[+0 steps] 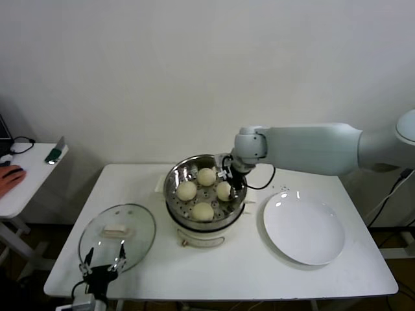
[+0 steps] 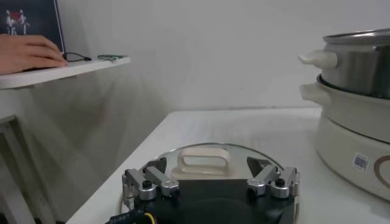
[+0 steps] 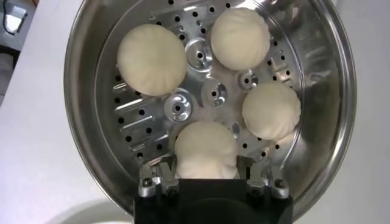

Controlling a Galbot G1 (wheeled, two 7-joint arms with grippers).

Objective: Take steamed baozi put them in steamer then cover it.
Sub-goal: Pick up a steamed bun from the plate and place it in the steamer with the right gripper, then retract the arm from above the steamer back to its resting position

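Several cream-white steamed baozi lie on the perforated floor of the steel steamer point(image 1: 170, 188) point(image 3: 82, 79), which stands on its cream pot base point(image 2: 353, 131). My right gripper point(image 1: 232, 184) point(image 3: 205, 163) reaches into the steamer from the right. Its fingers press both sides of the nearest baozi point(image 3: 205, 146) point(image 1: 224, 190), which rests on the floor. Others sit apart point(image 3: 152, 59) point(image 3: 240, 38) point(image 3: 270, 110). The glass cover point(image 1: 133, 223) point(image 2: 204, 163) lies flat on the table left of the steamer. My left gripper point(image 1: 104, 264) point(image 2: 206, 173) hangs open at its near edge, holding nothing.
An empty white plate point(image 1: 303, 228) lies right of the steamer. On the far left stands a side table point(image 1: 26, 181) with a person's hand point(image 1: 10, 176) and a phone point(image 1: 55, 153). The table's front edge runs just below my left gripper.
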